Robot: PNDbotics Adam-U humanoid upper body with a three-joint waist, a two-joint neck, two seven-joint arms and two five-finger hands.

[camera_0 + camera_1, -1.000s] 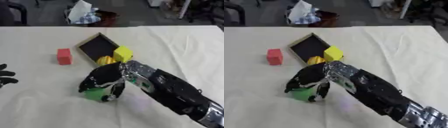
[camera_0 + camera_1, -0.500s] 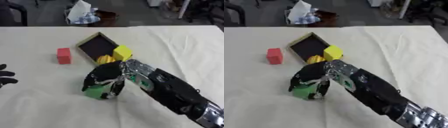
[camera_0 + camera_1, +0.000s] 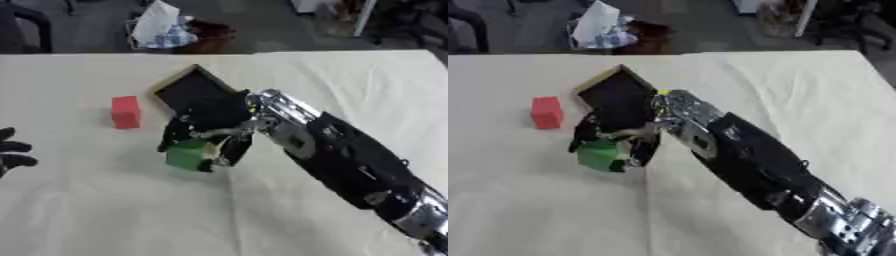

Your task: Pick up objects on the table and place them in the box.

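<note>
My right hand (image 3: 210,131) grips the green block (image 3: 186,155), just off the table (image 3: 105,200) beside the box (image 3: 188,90). Red block (image 3: 126,111) untouched; left hand (image 3: 10,152) idle, open.

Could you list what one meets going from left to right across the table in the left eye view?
Left hand → red block → green block, held by the right hand → right forearm.

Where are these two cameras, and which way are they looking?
Left eye view: in the robot's head, looking down at the table; shows the right hand curled round a green block, left hand at the edge.
Right eye view: beside it, same aim; right arm only.
Both share the red block and box.
</note>
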